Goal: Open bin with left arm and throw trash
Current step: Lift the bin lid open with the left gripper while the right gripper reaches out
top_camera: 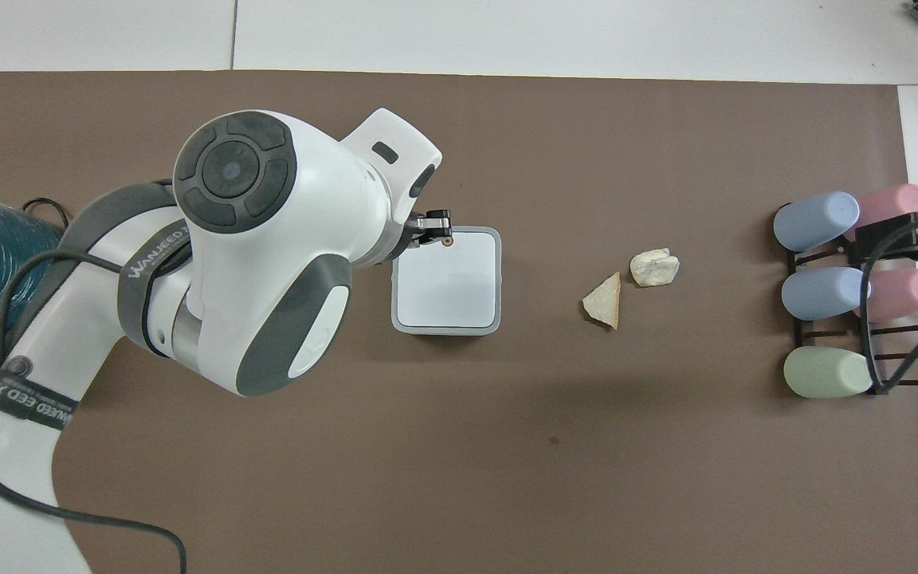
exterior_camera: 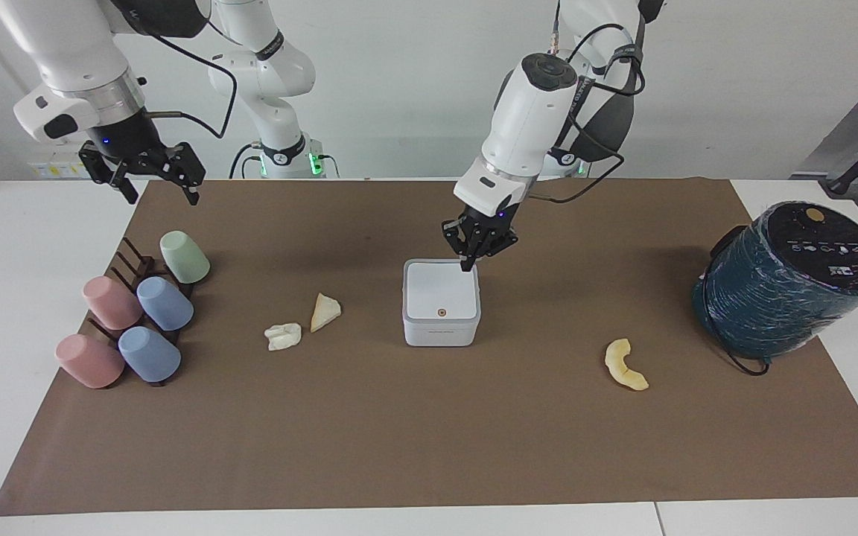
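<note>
The white square bin [exterior_camera: 441,301] stands shut in the middle of the brown mat, the brown dot on its lid. It also shows in the overhead view [top_camera: 459,287]. My left gripper [exterior_camera: 470,257] is shut and empty, its tips above the bin's edge with the brown dot. It also shows in the overhead view [top_camera: 437,227]. The white wad [exterior_camera: 283,336] and the pale yellow wedge [exterior_camera: 325,312] lie beside the bin toward the right arm's end. The yellow crescent [exterior_camera: 626,365] lies toward the left arm's end. My right gripper [exterior_camera: 161,190] waits open, raised near the cup rack.
A large dark teal cylinder [exterior_camera: 790,279] with a black top and a cable stands at the left arm's end of the mat. A dark rack [exterior_camera: 135,260] with several pastel cups lies at the right arm's end. In the overhead view the left arm hides the crescent.
</note>
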